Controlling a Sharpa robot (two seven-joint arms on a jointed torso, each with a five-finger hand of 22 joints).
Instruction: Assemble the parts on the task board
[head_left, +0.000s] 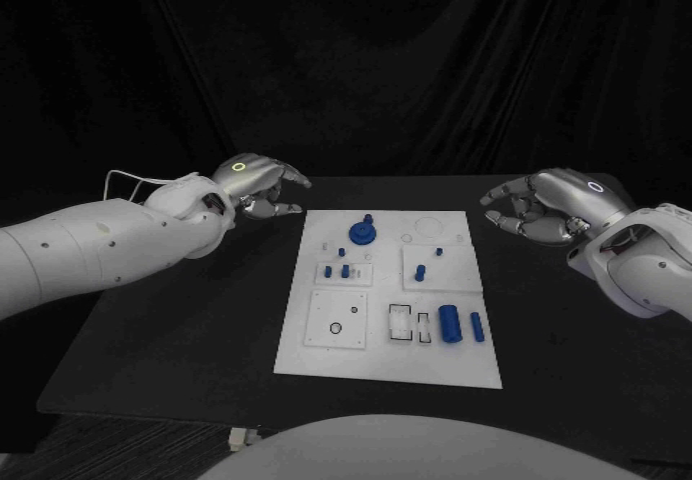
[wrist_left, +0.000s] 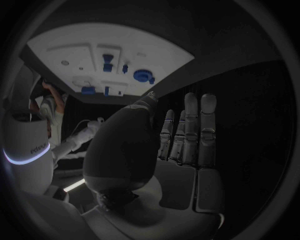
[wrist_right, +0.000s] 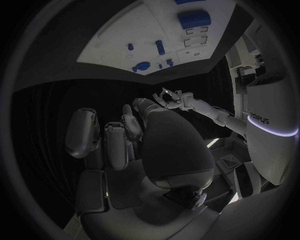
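The white task board (head_left: 389, 365) lies in the middle of the black table. At its far end stands a round blue part (head_left: 362, 235) with a peg on top. Small blue pegs (head_left: 338, 270) (head_left: 420, 271) stand in the middle plates. Two blue cylinders (head_left: 451, 323) lie near the right edge. My left hand (head_left: 260, 185) hovers off the board's far left corner, holding nothing, its fingers (wrist_left: 190, 130) stretched out. My right hand (head_left: 541, 210) hangs off the far right corner, fingers apart and lightly curled, also holding nothing. The right wrist view has the board (wrist_right: 119, 35) beyond the right hand (wrist_right: 125, 145).
A square plate with a small ring (head_left: 338, 326) sits at the board's near left. Empty rectangular slots (head_left: 402, 324) lie beside the cylinders. Bare black table (head_left: 173, 340) runs on both sides of the board. A black curtain hangs behind.
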